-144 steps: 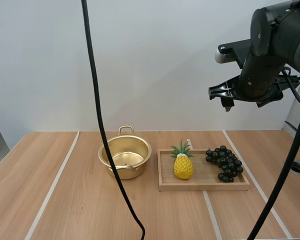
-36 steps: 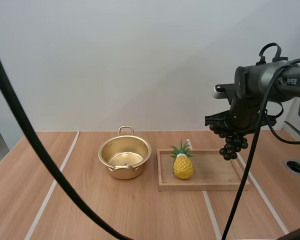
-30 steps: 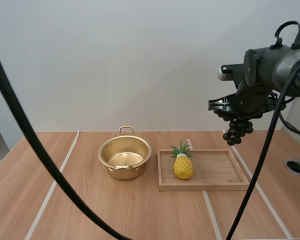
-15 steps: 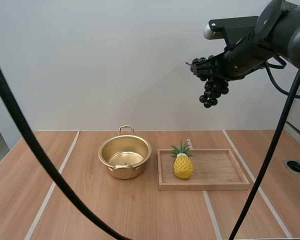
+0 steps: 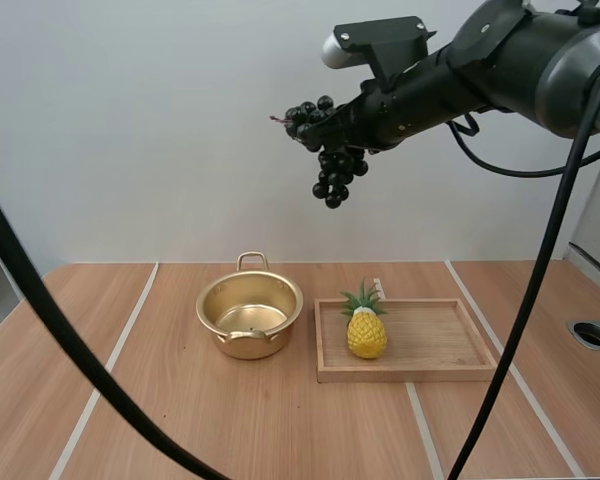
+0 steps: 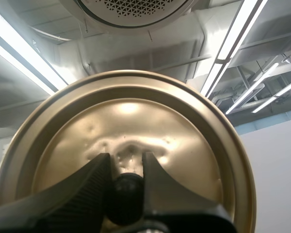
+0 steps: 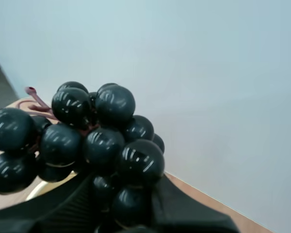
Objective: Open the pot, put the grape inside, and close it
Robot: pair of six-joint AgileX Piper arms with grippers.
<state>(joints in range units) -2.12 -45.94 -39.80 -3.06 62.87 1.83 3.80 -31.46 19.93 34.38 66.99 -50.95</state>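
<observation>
Pale wood grain crossed by light strips is what the surface (image 5: 160, 400) is made of. The right arm (image 5: 460, 80), black and rounded, is stretched out high and nearly level, reaching left, well above everything.

A shallow rectangular wooden tray (image 5: 440, 372) is laid just right of the pot (image 5: 242, 345). The pot is round shiny gold metal with loop handles, and it's left uncovered.

The lid (image 6: 184, 145), dull gold with a raised rim and a dimpled middle, is gripped by the left claw (image 6: 126, 167), which is closed tight on the black knob (image 6: 123, 191).

A bumpy yellow pineapple (image 5: 366, 330) with green leaves is stood upright at the tray's left end.

The grapes (image 5: 325, 150), glossy black balls on a reddish stem, are pinched in the right claw (image 5: 320, 125). The fingers are closed around the bunch, which is hung high in the air, well clear of pot and tray.
</observation>
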